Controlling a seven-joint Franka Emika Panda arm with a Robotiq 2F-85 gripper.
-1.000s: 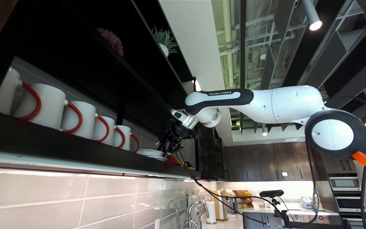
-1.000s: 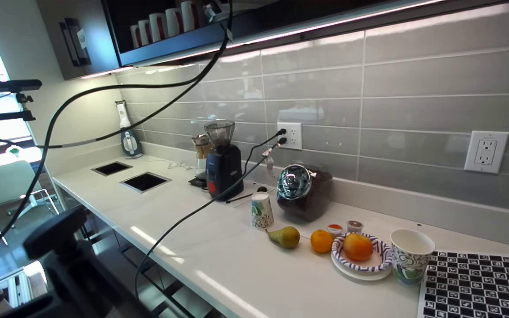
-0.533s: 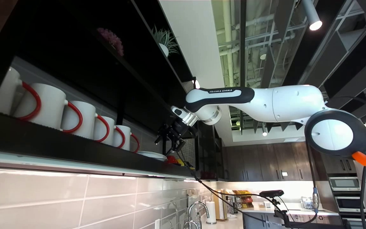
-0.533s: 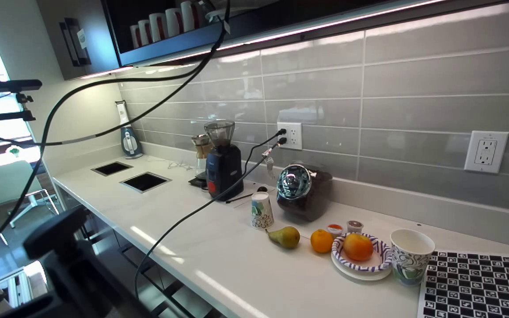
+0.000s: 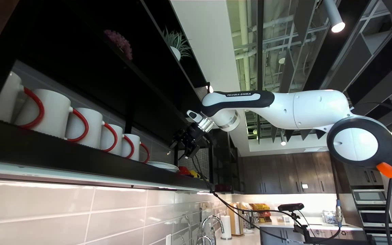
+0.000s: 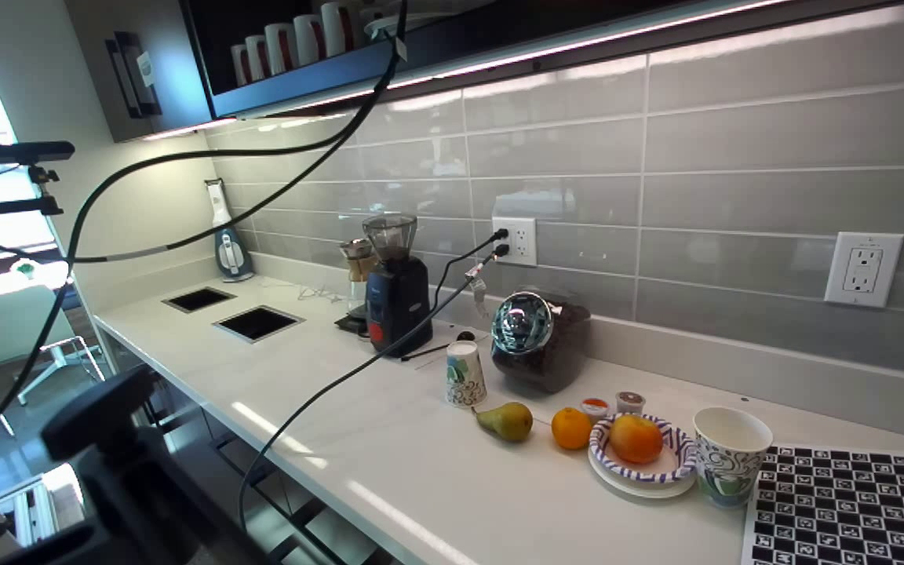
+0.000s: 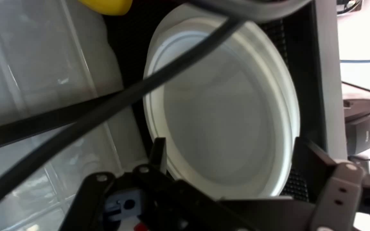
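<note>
Stack of round white plates: lying on a long black shelf, the shallow hollow of the top one facing up.
Black two-fingered pincer: jaws spread wide apart, standing over the plates and clear of them.
White jointed arm with black bands: bearing the pincer, extended towards the plates.
Thick black cable: crossing in front of the plates in the wrist view.
Row of white cylindrical mugs with red handles: same shelf, to one side of the plates.
Red object and smooth yellow object: beside the plates, on the side opposite the mugs; full shapes hidden.
Smooth white table: lower than the plates, carrying a green pear and a round orange fruit.
</note>
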